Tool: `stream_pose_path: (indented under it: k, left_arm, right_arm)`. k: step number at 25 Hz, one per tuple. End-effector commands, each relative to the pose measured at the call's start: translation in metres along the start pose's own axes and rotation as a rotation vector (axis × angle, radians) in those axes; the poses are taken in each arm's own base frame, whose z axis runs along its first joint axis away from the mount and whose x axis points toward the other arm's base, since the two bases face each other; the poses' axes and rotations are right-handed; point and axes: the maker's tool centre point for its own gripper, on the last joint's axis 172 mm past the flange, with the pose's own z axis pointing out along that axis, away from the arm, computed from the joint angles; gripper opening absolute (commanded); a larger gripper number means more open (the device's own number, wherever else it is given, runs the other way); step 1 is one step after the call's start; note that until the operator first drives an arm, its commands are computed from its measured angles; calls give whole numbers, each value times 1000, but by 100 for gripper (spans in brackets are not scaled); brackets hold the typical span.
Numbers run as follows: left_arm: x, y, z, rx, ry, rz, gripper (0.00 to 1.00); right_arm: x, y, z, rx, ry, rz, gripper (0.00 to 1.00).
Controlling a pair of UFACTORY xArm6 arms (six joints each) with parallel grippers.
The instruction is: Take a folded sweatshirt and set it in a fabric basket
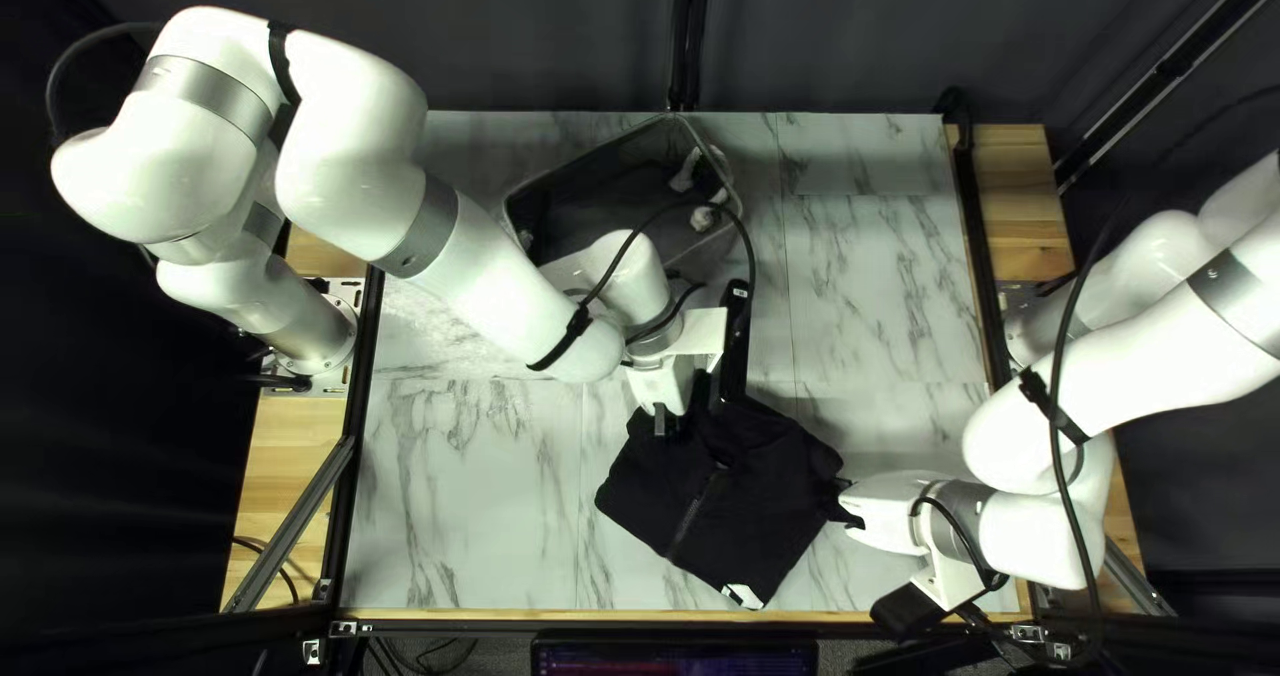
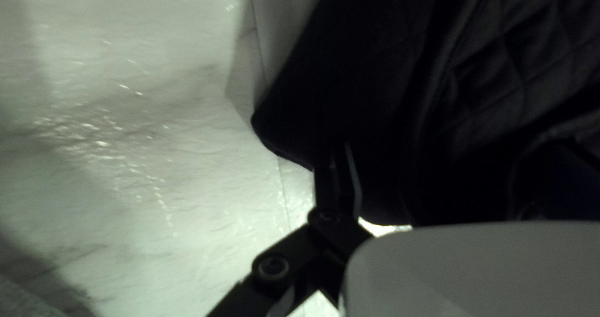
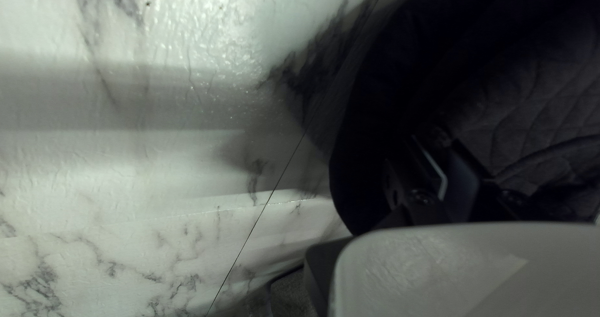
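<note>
The folded black sweatshirt (image 1: 714, 490) lies on the table's near half. My left gripper (image 1: 678, 416) reaches down to its far-left edge. In the left wrist view my left gripper (image 2: 425, 167) is open at the sweatshirt (image 2: 400, 73), one finger showing against its edge and the other lost in dark cloth. At the sweatshirt's right corner is my right gripper (image 1: 850, 504). The right wrist view shows the right gripper (image 3: 451, 167) with its fingers close together on the sweatshirt (image 3: 525, 104). The grey fabric basket (image 1: 587, 200) stands at the table's far side, partly behind my left arm.
My left arm (image 1: 500, 290) crosses above the table, in front of the basket. Marble-patterned table surface (image 1: 874, 290) shows right of the basket. White items (image 1: 707, 190) are seen at the basket's right end. The right arm (image 1: 1134, 383) reaches in over the table's right edge.
</note>
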Motion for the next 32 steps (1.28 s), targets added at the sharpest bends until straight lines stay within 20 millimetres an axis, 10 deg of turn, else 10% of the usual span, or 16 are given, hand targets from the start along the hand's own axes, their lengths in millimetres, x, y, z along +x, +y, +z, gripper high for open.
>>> stream_pose_path:
  k: [1,2,3,16,32]
  left_arm:
    - [-1,0,-1,-13,-15,-10,88]
    - [-1,0,-3,-17,-21,-13,20]
    - [-2,1,-4,-21,-28,-15,0]
    - [3,10,-6,-50,-117,-11,0]
    - [1,30,-71,-84,-53,47,0]
  right_arm:
    - [0,0,0,0,-2,0,0]
    - [-1,0,0,0,-2,0,0]
    - [-1,0,0,0,-2,1,0]
    - [-3,-4,-2,-4,-12,13,0]
    - [-40,19,-43,-2,-76,51,0]
